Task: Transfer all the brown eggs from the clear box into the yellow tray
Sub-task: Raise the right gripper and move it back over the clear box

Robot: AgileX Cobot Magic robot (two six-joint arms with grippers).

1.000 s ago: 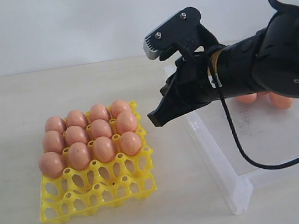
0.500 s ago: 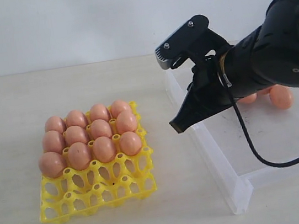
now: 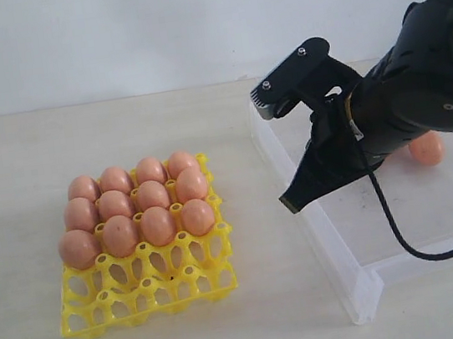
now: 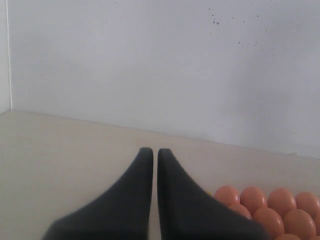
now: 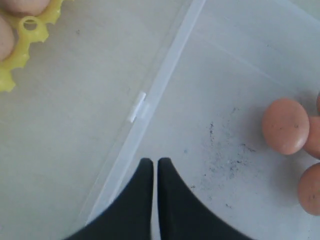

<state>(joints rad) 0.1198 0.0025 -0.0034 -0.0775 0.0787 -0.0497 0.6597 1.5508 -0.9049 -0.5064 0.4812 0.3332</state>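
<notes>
Beige tabletop (image 3: 23, 164): twelve brown eggs (image 3: 135, 208) sit in the yellow tray (image 3: 147, 297), lower left; right gripper (image 3: 292, 203) and left gripper (image 4: 155, 152) pressed together, empty.

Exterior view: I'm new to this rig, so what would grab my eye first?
The bright yellow tray sits left, its back three rows packed with brown eggs, front cups bare. At right the black right gripper, shut, hangs over a wall of the clear box; a few eggs lie inside.

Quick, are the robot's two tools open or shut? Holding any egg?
Left tool: shut, holding nothing.
Right tool: shut, holding nothing.
</notes>
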